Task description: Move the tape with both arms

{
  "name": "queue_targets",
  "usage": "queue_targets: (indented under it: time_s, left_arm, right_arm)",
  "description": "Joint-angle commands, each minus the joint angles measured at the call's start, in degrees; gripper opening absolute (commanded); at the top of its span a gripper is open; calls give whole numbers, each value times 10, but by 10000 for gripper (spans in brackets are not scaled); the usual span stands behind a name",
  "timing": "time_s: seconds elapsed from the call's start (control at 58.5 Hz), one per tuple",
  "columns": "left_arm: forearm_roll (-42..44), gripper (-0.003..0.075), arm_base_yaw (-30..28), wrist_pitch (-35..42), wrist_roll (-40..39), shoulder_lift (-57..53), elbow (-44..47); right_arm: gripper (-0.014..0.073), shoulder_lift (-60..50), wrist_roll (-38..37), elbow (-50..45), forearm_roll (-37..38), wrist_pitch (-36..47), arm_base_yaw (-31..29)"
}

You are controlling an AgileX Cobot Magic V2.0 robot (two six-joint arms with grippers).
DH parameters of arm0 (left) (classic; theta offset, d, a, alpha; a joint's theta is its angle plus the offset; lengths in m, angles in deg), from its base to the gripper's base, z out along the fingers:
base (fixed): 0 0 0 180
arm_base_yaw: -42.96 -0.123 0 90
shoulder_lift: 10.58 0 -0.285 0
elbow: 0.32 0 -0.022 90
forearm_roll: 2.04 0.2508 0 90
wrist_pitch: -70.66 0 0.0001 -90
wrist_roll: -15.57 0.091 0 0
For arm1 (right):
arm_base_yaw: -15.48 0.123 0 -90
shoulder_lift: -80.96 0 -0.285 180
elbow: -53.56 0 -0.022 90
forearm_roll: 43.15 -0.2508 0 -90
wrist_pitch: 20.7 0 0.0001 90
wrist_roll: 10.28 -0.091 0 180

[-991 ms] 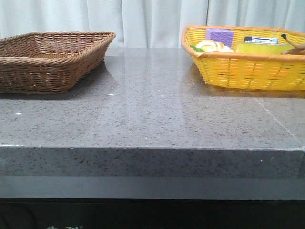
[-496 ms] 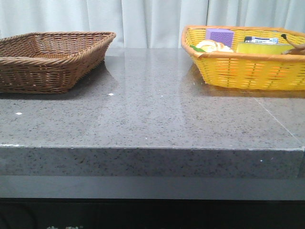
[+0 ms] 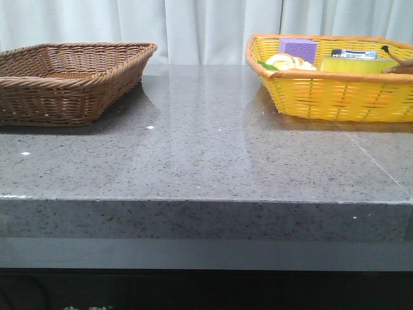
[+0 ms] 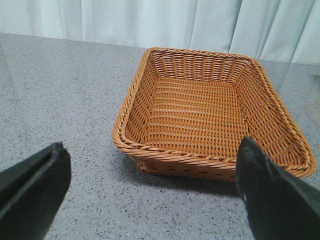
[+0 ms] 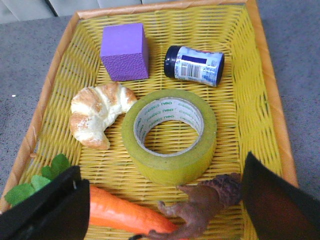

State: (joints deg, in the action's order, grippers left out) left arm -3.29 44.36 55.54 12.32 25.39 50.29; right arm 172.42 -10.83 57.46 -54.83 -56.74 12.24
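Note:
The tape (image 5: pixel 170 134) is a wide yellow roll with a white core printed in green. It lies flat in the middle of the yellow basket (image 5: pixel 260 75). In the front view its side shows as a yellow band (image 3: pixel 352 64) above the basket rim. My right gripper (image 5: pixel 162 210) is open and empty above the basket. Its black fingers (image 5: pixel 45 212) straddle a carrot and a brown claw-like toy, and the tape lies just beyond them. My left gripper (image 4: pixel 155 200) is open and empty over the tabletop in front of the empty brown wicker basket (image 4: pixel 150 150). Neither arm shows in the front view.
The yellow basket (image 3: pixel 329 90) also holds a purple block (image 5: pixel 124 51), a croissant (image 5: pixel 97 120), a small jar with a blue label (image 5: pixel 195 65), a carrot (image 5: pixel 125 212), a brown toy (image 5: pixel 205 205) and green leaves (image 5: pixel 35 182). The brown basket (image 3: pixel 64 84) stands at the far left of the grey stone table (image 3: pixel 206 161).

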Motion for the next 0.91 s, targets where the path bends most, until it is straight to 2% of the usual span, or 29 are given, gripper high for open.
queue_targets:
  time_s: [0.0,0.188,0.359,0.735,0.889]
  left_arm:
    - [-1,659,2,51,-1,6,-21]
    - [-1,659,2,51,-1,6,-21]
    - [-1,659,2,51,-1,6,-21]
    - [-1,659,2,51,-1,6,-21]
    - [-1,659,2,51,-1,6,-21]
  right_arm:
    - [629,42,-15,77,-1,-5,-3]
    - [629,152,-63,200,19,-69,-20]
    - [628,216,-66,254,21,-88,-34]
    - [620,273,-65,268,21,-95,-32]
    - [520,287,-65,268,21,-98,-31]
